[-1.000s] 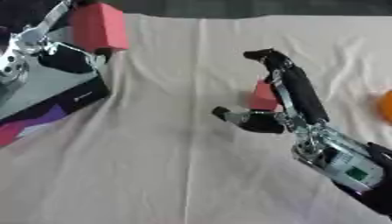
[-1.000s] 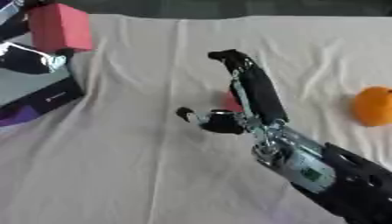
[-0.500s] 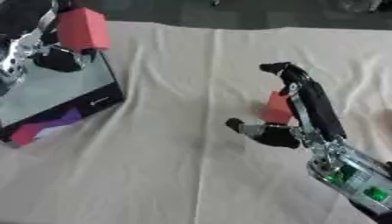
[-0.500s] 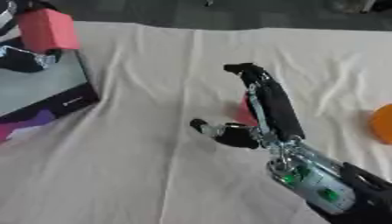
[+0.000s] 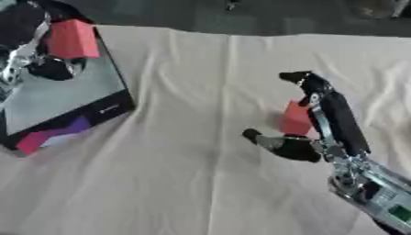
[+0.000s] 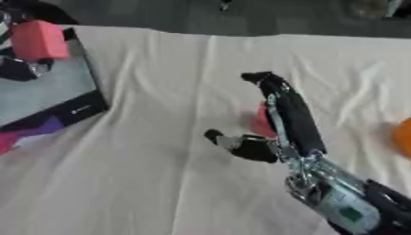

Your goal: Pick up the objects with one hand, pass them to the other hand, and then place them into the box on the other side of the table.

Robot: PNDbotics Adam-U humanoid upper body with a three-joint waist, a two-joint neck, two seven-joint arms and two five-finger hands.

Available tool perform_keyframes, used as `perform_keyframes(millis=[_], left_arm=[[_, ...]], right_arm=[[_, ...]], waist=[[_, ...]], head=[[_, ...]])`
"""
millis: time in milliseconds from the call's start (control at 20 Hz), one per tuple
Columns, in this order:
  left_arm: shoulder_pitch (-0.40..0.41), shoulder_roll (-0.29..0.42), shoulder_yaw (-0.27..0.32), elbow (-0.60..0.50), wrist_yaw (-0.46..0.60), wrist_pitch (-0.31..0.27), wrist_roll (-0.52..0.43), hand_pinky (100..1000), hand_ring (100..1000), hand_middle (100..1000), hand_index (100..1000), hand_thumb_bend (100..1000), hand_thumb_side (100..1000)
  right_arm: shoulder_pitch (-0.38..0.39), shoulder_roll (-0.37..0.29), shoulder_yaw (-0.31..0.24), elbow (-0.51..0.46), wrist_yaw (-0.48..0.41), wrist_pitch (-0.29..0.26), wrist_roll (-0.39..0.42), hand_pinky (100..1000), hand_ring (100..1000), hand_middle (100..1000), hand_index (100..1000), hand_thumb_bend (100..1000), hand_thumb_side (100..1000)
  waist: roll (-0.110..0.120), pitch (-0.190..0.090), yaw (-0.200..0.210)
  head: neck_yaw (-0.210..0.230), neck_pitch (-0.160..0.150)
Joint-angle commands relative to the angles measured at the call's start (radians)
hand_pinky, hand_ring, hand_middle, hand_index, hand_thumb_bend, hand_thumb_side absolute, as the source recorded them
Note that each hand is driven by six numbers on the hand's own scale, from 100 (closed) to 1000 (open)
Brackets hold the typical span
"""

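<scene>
Upper left, my left hand is pinching a pink block over the box; my right hand, centre-right, is resting open beside a red block.

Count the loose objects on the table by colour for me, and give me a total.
Pinkish-red blocks: 2, one held by the left hand over the box, one on the cloth beside the open right hand.
Orange objects: 1, cut off by the right edge.
Total: 3.

Box left, block right
</scene>
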Motion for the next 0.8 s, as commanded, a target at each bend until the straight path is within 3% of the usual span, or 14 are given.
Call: perform_keyframes(millis=[50,200,400,450,600,700,800], left_arm=[[-0.008,0.025,0.025,0.023,-0.033,-0.022,-0.014,773,670,549,532,300,168],[-0.005,0.022,0.035,0.054,-0.061,-0.031,-0.023,776,696,591,605,376,193],[-0.005,0.018,0.045,0.077,-0.099,-0.035,-0.012,810,782,707,771,521,242],[-0.005,0.018,0.047,0.079,-0.104,-0.035,-0.011,818,798,727,799,542,317],[-0.006,0.019,0.048,0.080,-0.117,-0.039,-0.009,843,830,764,849,692,734],[-0.006,0.021,0.048,0.081,-0.118,-0.043,-0.025,843,839,773,860,748,800],[-0.007,0.023,0.051,0.080,-0.121,-0.045,-0.039,839,841,776,864,765,791]], right_arm=[[-0.006,-0.012,-0.011,-0.010,0.004,0.000,-0.010,540,869,753,830,743,422],[-0.004,-0.011,-0.010,-0.010,0.004,0.001,-0.011,540,868,752,830,743,424],[-0.002,-0.011,-0.015,-0.010,0.000,0.004,-0.011,540,868,751,830,747,421],[-0.001,-0.011,-0.015,-0.010,0.000,0.005,-0.012,540,868,750,829,748,421],[0.002,-0.012,-0.015,-0.010,0.002,0.008,-0.013,542,868,749,830,749,420],[0.003,-0.014,-0.015,-0.010,0.003,0.008,-0.012,542,867,747,830,750,419],[0.004,-0.016,-0.015,-0.010,0.002,0.007,-0.012,543,868,748,830,750,419]], waist=[[-0.011,-0.004,-0.003],[-0.012,-0.003,-0.006],[-0.012,-0.004,-0.009],[-0.013,-0.004,-0.009],[-0.012,-0.006,-0.010],[-0.012,-0.008,-0.009],[-0.011,-0.009,-0.009]], head=[[0.003,-0.003],[0.000,-0.001],[-0.001,0.004],[-0.001,0.005],[-0.006,0.012],[-0.017,0.023],[-0.026,0.028]])
